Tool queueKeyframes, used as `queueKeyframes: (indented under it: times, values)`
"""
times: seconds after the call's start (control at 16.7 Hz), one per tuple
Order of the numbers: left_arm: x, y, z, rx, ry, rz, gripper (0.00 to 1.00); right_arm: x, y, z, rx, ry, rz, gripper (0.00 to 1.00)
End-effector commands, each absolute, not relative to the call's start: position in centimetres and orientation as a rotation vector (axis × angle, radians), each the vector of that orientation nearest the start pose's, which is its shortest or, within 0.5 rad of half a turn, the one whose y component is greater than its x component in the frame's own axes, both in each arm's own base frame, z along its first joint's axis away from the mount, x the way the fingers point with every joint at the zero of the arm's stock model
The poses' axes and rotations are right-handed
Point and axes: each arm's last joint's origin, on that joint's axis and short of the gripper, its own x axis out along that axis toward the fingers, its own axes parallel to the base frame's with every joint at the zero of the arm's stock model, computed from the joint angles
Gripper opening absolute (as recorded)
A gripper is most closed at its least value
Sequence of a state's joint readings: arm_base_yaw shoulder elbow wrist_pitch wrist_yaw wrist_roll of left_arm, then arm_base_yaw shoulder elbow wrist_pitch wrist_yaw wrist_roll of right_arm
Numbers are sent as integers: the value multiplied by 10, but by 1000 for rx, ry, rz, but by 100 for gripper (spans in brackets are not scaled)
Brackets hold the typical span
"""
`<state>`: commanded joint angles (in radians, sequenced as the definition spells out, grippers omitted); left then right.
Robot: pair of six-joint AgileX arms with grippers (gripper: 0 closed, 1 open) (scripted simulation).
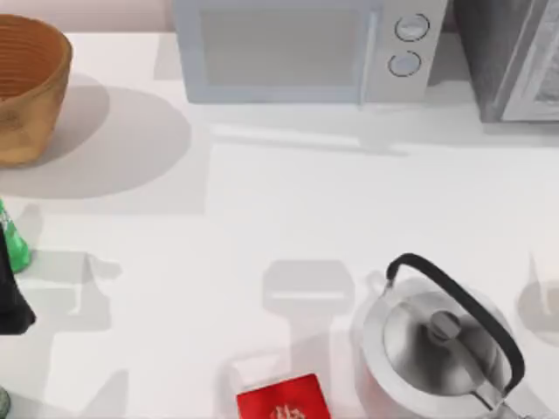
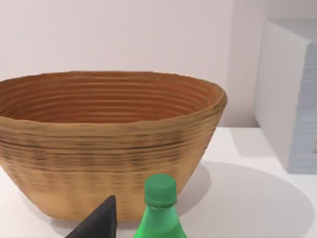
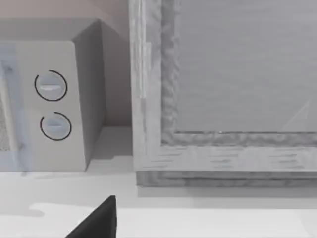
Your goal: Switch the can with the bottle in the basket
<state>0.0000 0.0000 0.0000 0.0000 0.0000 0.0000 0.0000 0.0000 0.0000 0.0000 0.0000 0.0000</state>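
Bright-green, the bottle [image 1: 15, 244] stands at the tabletop's [image 1: 262, 218] left edge, just beside the left hand [image 1: 10, 292] and in front of the basket [image 2: 109, 144]. That hand is not gripping it. The right hand [image 3: 99, 220] is parked facing the microwave [image 3: 54, 99].

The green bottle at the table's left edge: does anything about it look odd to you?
Nothing stands out. The bottle stands upright, capped, outside the basket, with the left tool beside it.

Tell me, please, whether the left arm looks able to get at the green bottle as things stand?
Probably yes: the left gripper sits right beside the bottle at the table's left edge, bottle cap close ahead in the left wrist view, with nothing between them and the basket behind.
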Motion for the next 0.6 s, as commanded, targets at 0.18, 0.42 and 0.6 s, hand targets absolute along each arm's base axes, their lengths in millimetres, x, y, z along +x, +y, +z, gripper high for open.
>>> queueKeyframes:
  times: [0.18, 0.42, 0.6]
  values:
    - [106, -1, 162, 0, 3, 0, 100, 106, -1, 160, 0, 0, 0, 100]
    - [108, 0, 194, -4, 55, 2, 100, 106, -1, 160, 0, 0, 0, 100]
    - [121, 1, 238, -8, 140, 0, 100, 106, -1, 160, 0, 0, 0, 100]
